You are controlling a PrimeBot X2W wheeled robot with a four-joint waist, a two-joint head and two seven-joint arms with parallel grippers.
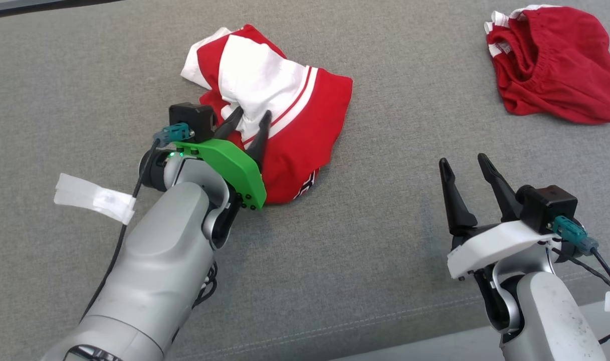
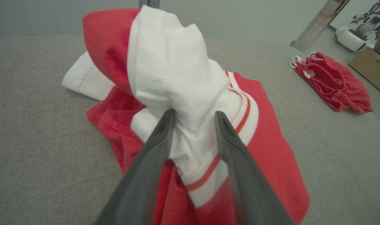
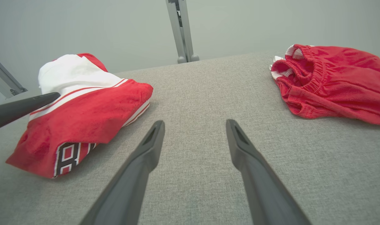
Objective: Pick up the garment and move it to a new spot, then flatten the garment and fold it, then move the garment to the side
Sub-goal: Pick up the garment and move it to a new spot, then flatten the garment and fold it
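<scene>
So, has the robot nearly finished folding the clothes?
Nothing looks finished: the crumpled red-and-white cloth garment lies in a heap on the grey fabric surface, not flat or folded. The left end effector stands open around a white fold; the right end effector hovers open. Flattening, folding, moving aside remain.

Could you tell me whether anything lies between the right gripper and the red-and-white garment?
Nothing visible does: only grey surface separates the right gripper from the red-and-white garment; the red shorts lie well aside.
</scene>
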